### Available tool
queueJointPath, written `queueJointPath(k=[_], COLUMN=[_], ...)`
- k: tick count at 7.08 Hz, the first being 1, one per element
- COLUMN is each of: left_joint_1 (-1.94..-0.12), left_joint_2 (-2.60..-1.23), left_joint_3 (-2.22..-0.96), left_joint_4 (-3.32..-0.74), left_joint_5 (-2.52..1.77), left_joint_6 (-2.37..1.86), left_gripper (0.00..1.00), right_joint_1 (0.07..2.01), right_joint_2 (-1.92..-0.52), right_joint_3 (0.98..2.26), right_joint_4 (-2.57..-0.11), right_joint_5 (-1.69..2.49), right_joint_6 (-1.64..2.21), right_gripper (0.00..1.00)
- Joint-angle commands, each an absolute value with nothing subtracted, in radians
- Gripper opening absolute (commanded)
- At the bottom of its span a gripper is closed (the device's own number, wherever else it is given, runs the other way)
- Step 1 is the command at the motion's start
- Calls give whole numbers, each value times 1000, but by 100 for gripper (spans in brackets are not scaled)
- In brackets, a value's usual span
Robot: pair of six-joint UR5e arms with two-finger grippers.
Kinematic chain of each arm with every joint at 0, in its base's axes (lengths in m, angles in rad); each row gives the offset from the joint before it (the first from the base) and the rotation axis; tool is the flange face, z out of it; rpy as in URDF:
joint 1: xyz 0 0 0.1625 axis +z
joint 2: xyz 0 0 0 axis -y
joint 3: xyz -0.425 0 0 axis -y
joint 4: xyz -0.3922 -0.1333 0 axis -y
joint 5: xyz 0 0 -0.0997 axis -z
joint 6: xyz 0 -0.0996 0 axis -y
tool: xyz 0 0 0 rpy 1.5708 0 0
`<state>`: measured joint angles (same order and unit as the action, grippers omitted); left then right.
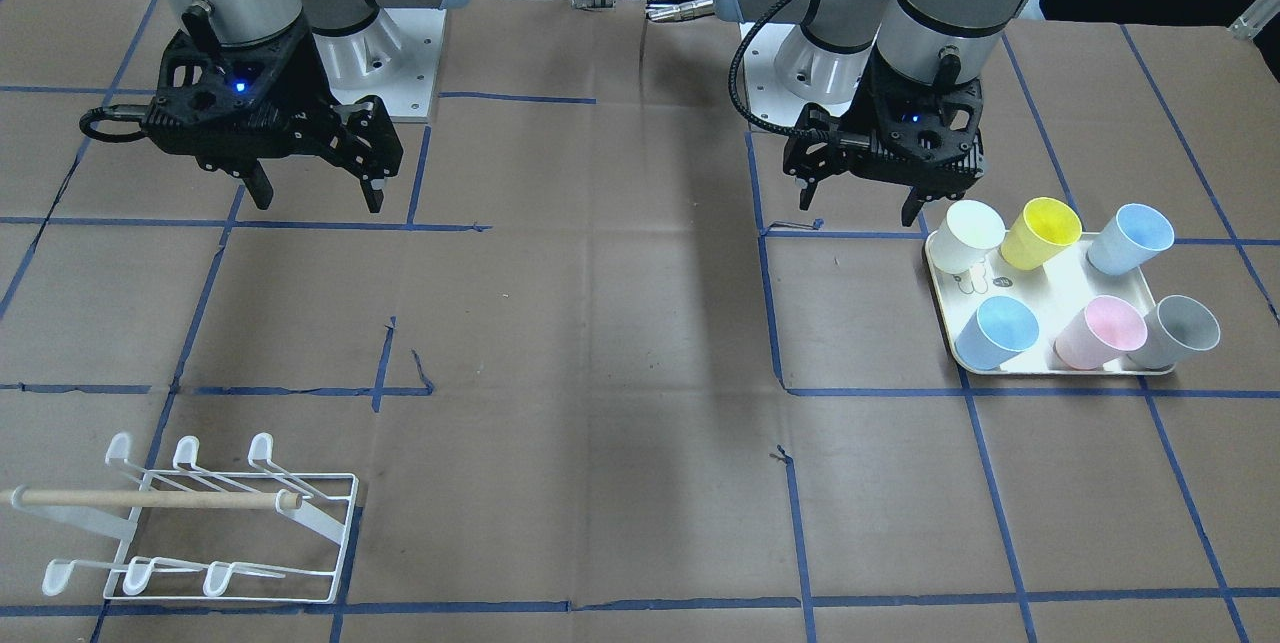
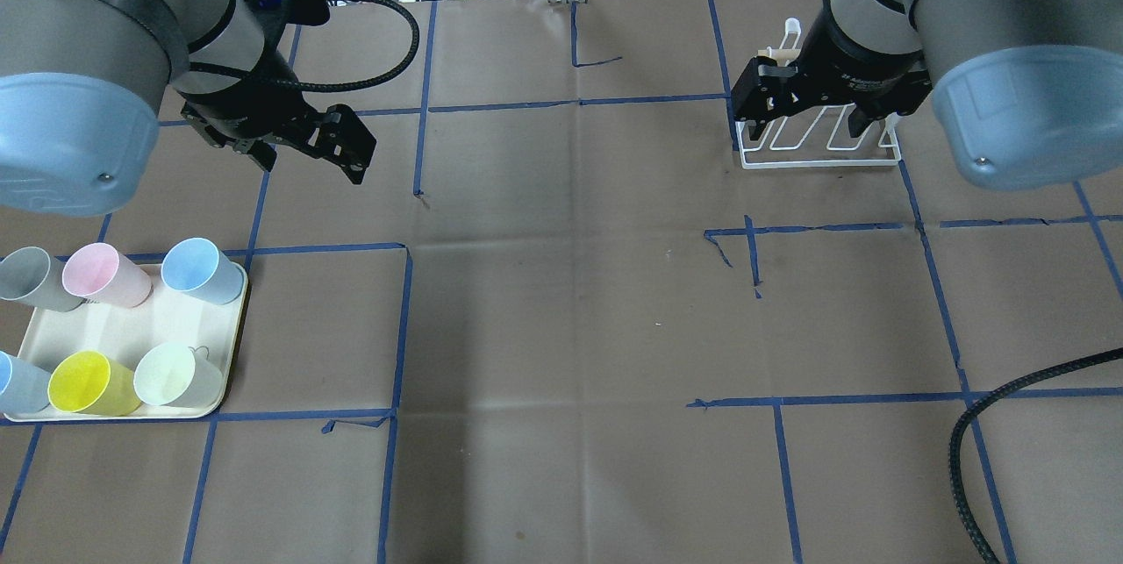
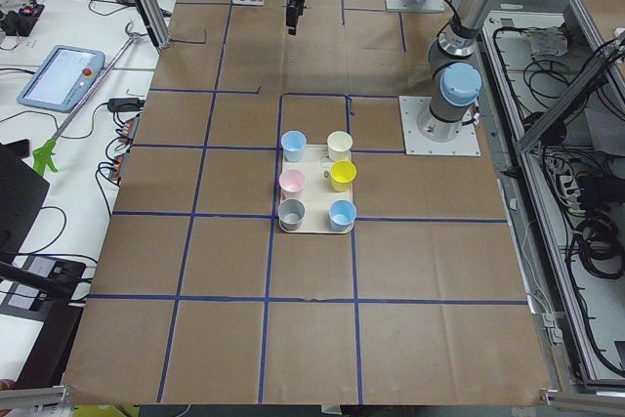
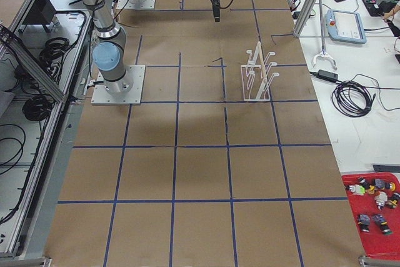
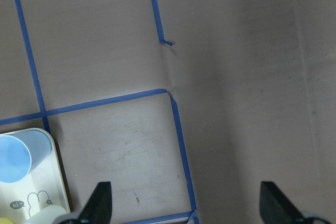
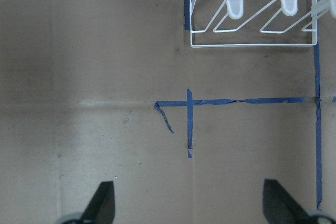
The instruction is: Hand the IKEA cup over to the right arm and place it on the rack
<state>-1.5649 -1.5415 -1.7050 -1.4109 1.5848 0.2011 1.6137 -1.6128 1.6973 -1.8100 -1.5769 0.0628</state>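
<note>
Rack (image 1: 200, 523) is the reference.
- Rack to tray (image 1: 1046, 288), which is well apart on the robot's left: flat papered table (image 1: 600, 323), only tape lines. Open lane.
- Above the rack: two rows of upturned prongs (image 1: 185, 450), one on the robot's side, one on the operators' side. Dowel (image 1: 150, 499) runs across between the rows and pokes out past the frame, away from the tray.
- Robot's side of the rack: right gripper (image 1: 318, 201) hangs above the table, well apart from it, fingers spread wide.
- Six cups (image 1: 1042, 231) in two tight rows of three, narrow gaps. Left gripper (image 1: 858, 210) hangs spread beside the tray's rack-facing edge.
</note>
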Motion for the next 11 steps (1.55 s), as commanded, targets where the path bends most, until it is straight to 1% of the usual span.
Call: queueJointPath(k=[1, 4, 6, 7, 9, 10, 11], left_joint_1=[-1499, -1309, -1194, -1160, -1147, -1147, -1147], left_joint_2=[-1519, -1439, -1430, -1433, -1466, -1477, -1509], left_joint_3=[-1770, -1928, -1986, -2006, -2010, -2010, -2010], left_joint_4=[-1408, -1344, -1304, -1249, -1145, -1140, -1125], left_joint_5=[1585, 1582, 1580, 1578, 1577, 1578, 1578], left_joint_6=[250, 371, 443, 480, 488, 488, 488], left_gripper=[99, 99, 98, 98, 98, 98, 98], right_joint_1=[1614, 1614, 1614, 1614, 1614, 1615, 1615], right_joint_2=[-1611, -1611, -1614, -1615, -1623, -1612, -1608], right_joint_3=[1695, 1695, 1695, 1695, 1704, 1710, 1733], right_joint_4=[-1810, -1810, -1810, -1810, -1813, -1856, -2040], right_joint_5=[-1577, -1577, -1575, -1575, -1575, -1574, -1516], right_joint_6=[63, 63, 63, 63, 92, 180, 265], right_gripper=[100, 100, 100, 100, 100, 100, 100])
